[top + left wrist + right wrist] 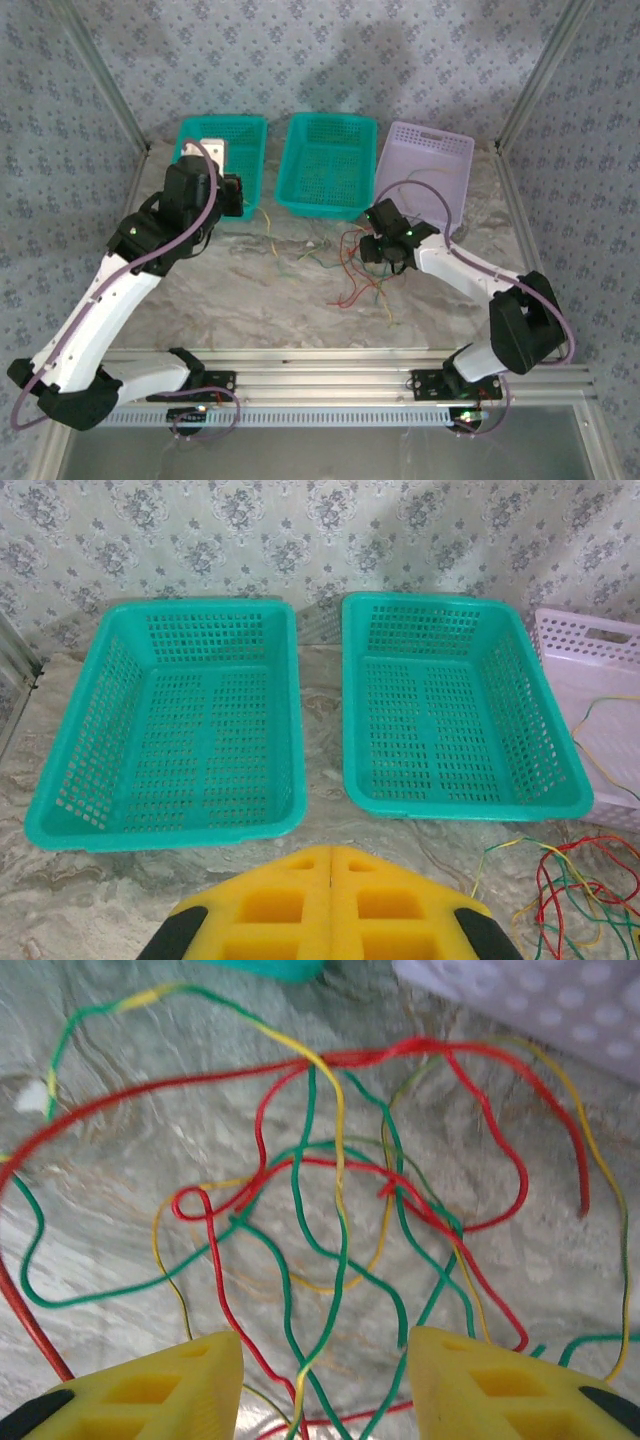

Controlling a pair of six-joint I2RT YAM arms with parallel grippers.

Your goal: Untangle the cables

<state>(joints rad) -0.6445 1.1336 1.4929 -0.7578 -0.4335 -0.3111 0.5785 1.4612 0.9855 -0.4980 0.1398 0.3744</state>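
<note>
The cables (350,265) lie tangled on the bench (250,290), right of centre, near the middle green basket (330,118). The right gripper (325,1350) stands half open astride them, gripping nothing. The left gripper (330,880) is closed on a thin cable.

Lavender basket (585,640) cut by right edge; cables (340,1160) run off bottom edge, ends unseen.
</note>
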